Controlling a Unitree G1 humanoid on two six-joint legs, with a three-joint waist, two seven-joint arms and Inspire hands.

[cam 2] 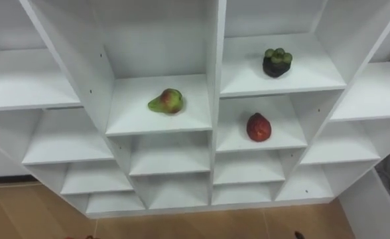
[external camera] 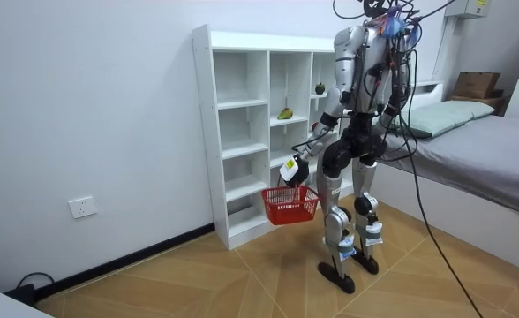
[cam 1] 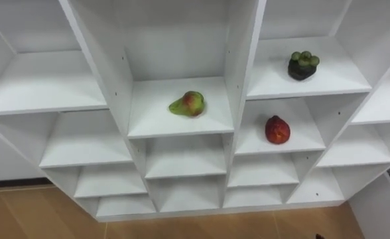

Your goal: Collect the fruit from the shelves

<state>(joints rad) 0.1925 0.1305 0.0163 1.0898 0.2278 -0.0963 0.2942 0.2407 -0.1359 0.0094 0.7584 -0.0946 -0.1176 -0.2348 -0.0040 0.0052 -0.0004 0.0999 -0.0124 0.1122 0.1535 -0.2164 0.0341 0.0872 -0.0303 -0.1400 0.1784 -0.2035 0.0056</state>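
Basket [external camera: 289, 204] hangs from the left hand [external camera: 290, 170], clenched round its handle, arm slanting down toward seven o'clock. In the closet [cam 1: 241, 60] a pear [cam 1: 188, 104] lies centre, a red fruit [cam 1: 277, 129] at its four o'clock.

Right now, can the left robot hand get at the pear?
Probably not: the left robot hand hangs low, curled round the handle of the red basket. The pear itself lies in an open shelf compartment with nothing in front.

Can't see top or outer ends of the closet [cam 1: 241, 66] — cropped at the eye views' edges. In the room view, can barely make out pear [external camera: 284, 113] and dark fruit [external camera: 319, 87] at upper centre, or the inside of the basket [external camera: 290, 208] — too small.
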